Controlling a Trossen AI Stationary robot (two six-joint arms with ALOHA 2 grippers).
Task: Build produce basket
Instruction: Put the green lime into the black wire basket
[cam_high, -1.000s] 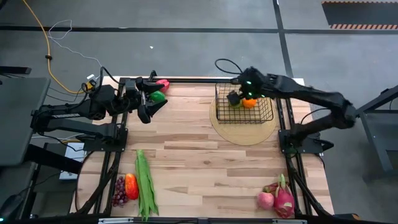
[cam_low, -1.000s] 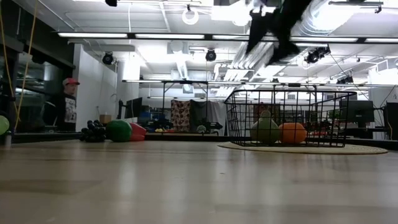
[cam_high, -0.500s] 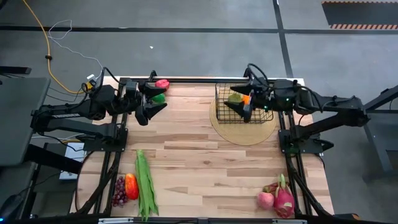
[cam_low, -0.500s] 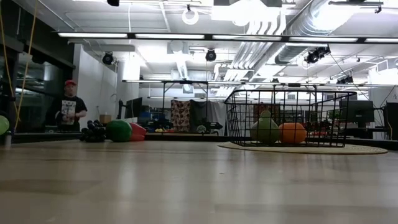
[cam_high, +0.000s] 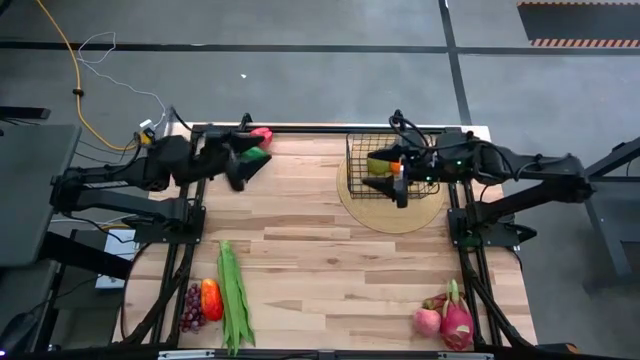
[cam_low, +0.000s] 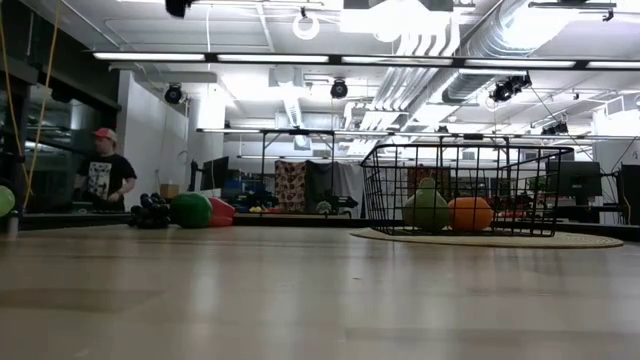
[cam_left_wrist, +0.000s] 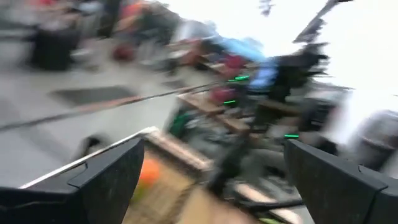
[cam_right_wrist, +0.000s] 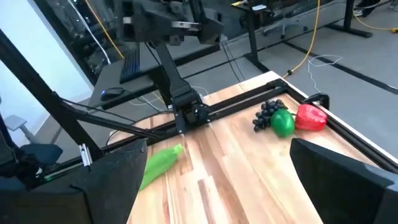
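Note:
The black wire basket (cam_high: 393, 170) stands on the round tan mat (cam_high: 392, 213) at the far right. It holds a green pear (cam_low: 427, 210) and an orange pepper (cam_low: 470, 213). My right gripper (cam_high: 390, 188) hangs open and empty above the basket's near side. In its wrist view (cam_right_wrist: 217, 149) the fingers stand wide apart. My left gripper (cam_high: 245, 165) is open and empty at the far left. It is beside a green pepper (cam_high: 257, 155), a red pepper (cam_high: 262, 133) and dark grapes (cam_right_wrist: 270, 112).
At the near left lie long green beans (cam_high: 233, 295), an orange-red pepper (cam_high: 211, 298) and grapes (cam_high: 190, 306). At the near right lie a pinkish apple (cam_high: 428, 321) and a dragon fruit (cam_high: 456, 320). A person (cam_low: 100, 175) stands beyond the table's far left.
My right gripper has risen higher above the basket, staying open. The pear and orange pepper stay in the basket. My left gripper has turned a little, still beside the green pepper.

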